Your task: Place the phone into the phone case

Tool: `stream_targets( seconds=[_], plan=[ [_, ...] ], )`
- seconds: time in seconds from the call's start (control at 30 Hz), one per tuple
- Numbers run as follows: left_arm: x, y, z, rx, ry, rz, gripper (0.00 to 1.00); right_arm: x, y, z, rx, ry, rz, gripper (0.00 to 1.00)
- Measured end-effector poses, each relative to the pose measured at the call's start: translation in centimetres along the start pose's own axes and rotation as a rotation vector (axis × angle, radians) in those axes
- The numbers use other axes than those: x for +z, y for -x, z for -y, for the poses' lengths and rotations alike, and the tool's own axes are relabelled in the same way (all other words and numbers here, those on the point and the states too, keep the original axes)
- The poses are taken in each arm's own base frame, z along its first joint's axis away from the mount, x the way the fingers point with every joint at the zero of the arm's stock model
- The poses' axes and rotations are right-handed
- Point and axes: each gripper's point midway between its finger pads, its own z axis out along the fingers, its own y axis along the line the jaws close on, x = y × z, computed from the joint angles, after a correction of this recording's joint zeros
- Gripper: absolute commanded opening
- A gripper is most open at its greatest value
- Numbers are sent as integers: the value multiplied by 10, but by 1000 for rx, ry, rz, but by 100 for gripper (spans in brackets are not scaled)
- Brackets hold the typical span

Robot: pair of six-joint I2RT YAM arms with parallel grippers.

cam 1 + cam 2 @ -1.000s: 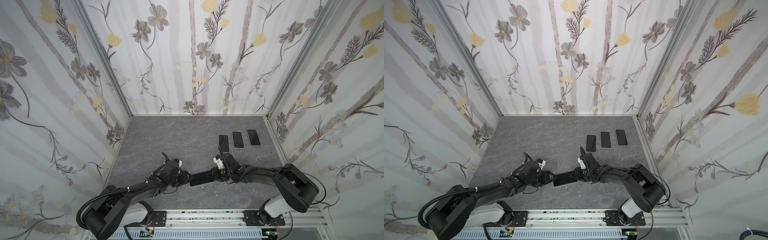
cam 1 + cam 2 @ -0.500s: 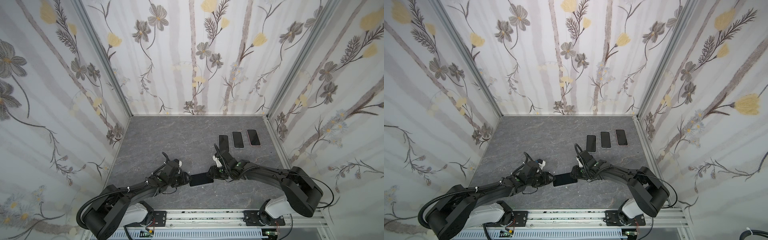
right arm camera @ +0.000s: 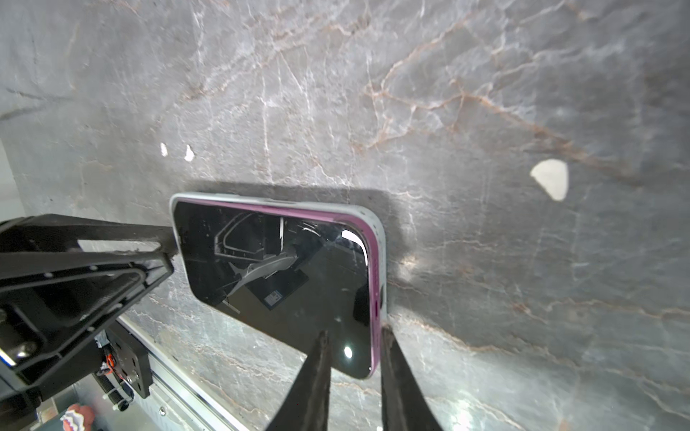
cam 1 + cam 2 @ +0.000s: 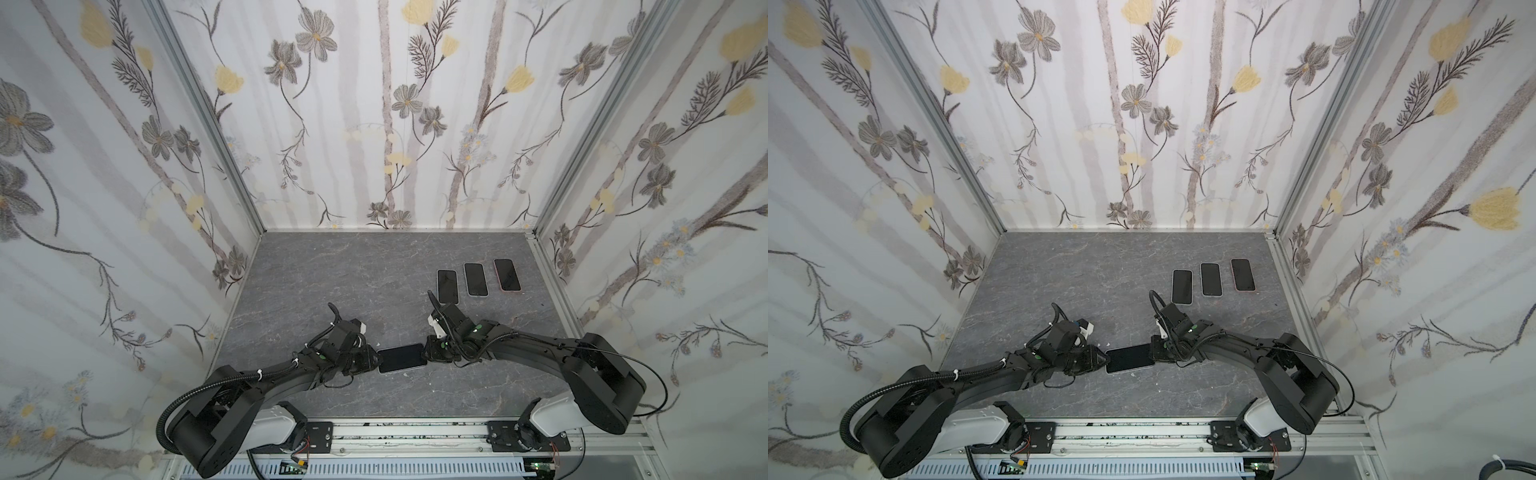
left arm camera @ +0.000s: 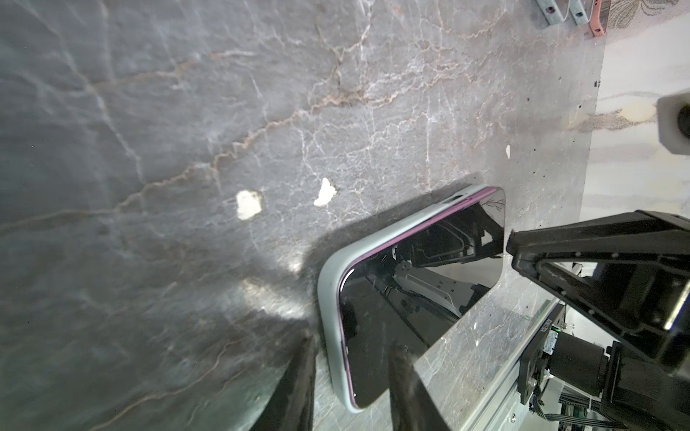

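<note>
The phone (image 4: pixel 402 358) (image 4: pixel 1128 359), with a black screen and a purple rim, lies in a pale grey phone case (image 5: pixel 328 298) (image 3: pixel 378 227) near the table's front. In the wrist views its far long edge looks raised. My left gripper (image 4: pixel 376 360) (image 5: pixel 353 341) straddles its left end. One finger is over the screen and the other stands just off the case wall, with a slim gap. My right gripper (image 4: pixel 426 353) (image 3: pixel 354 332) is at the right end, one finger on the screen and one against the case's side.
Three more phones (image 4: pixel 447 286) (image 4: pixel 476 279) (image 4: pixel 507 275) lie in a row at the back right. White chips (image 5: pixel 248 204) dot the grey marble tabletop. The metal rail (image 4: pixel 407 432) runs along the front edge, and floral walls close in the other three sides.
Both grippers' jaws have narrowed round the phone's ends. The right gripper nudged left, then came back to the right end. The phone has hardly shifted.
</note>
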Motion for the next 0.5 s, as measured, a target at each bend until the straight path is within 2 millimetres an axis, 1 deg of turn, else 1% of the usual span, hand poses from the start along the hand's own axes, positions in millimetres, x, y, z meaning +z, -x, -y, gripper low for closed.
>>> stream_targets(
  seconds=[0.07,0.1,0.17,0.3,0.5],
  plan=[
    [0,-1,1,-1,-2,-6,30,3,-2,2,3,-6,-12,17],
    [1,-1,1,-2,-3,-12,30,5,-4,3,5,-7,-21,12],
    [3,-4,-2,-7,7,-26,30,6,-5,3,-2,-2,-29,9],
    [4,-5,-3,-11,15,-34,30,8,-5,0,-8,6,-31,8],
    [8,-6,-4,-13,27,-50,30,14,-8,4,-16,-16,-45,8]
  ],
)
